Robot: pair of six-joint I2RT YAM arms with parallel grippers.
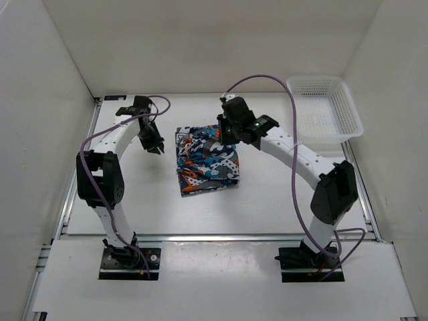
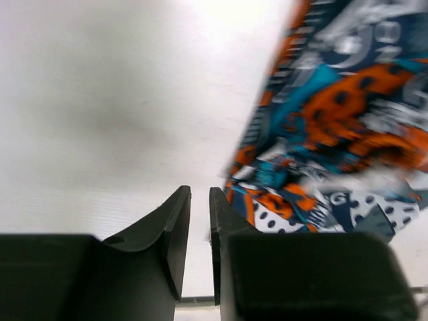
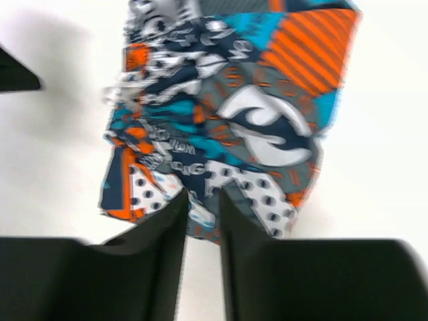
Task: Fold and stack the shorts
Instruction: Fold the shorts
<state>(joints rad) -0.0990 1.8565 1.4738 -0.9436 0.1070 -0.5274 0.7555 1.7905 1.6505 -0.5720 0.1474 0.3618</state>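
Note:
The shorts (image 1: 206, 160) lie rumpled and bunched up in the middle of the white table, with a teal, orange, navy and white print. My left gripper (image 1: 155, 148) hovers just left of them, jaws nearly together and empty; in its wrist view (image 2: 200, 190) the shorts (image 2: 334, 120) lie to the right. My right gripper (image 1: 225, 138) is over the far right edge of the shorts, jaws close together with nothing between them; its wrist view (image 3: 202, 192) shows the shorts (image 3: 234, 114) just beyond the fingertips.
A white mesh basket (image 1: 315, 79) stands at the far right corner of the table. White walls enclose the table on the left, back and right. Purple cables loop above both arms.

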